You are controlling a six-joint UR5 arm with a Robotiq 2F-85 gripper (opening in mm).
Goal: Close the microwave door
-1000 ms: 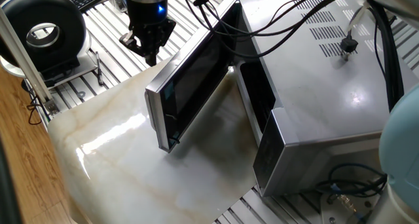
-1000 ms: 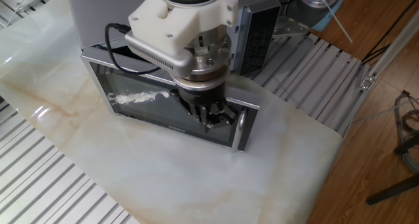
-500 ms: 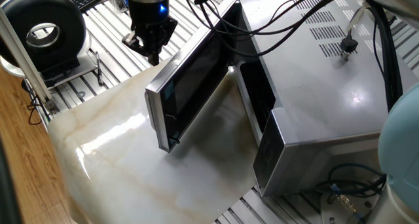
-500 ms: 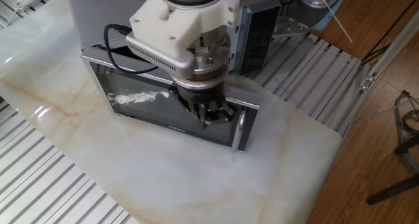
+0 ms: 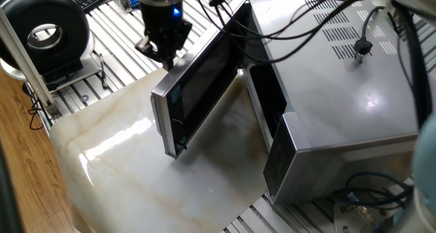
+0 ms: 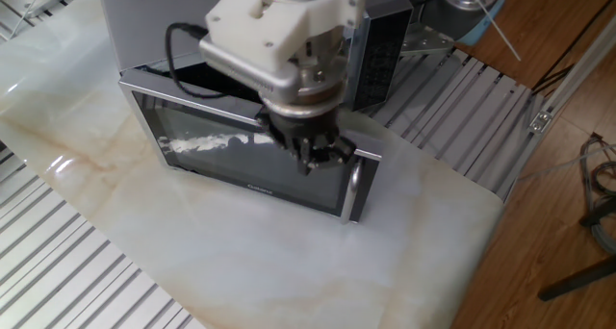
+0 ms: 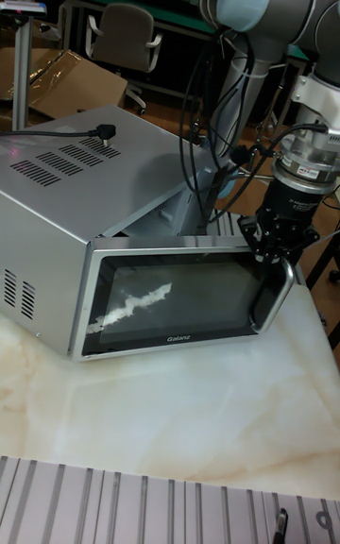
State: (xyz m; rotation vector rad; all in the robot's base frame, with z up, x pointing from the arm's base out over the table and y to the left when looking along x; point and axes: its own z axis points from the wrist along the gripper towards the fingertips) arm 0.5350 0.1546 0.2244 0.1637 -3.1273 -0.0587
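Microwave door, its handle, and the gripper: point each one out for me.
microwave door [image 7: 170,303], tall fixed view, on the glass window.
handle [image 7: 274,297], tall fixed view, on the silver bar.
gripper [image 5: 168,57], one fixed view, at the tips.

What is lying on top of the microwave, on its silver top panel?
On the microwave top, a black cord runs across the panel, and its black power plug rests by the vent slots. Where the cord leads is out of frame.

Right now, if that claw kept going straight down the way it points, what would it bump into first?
Probably the microwave door: the claw points down at its upper edge near the handle. Depth is hard to judge.
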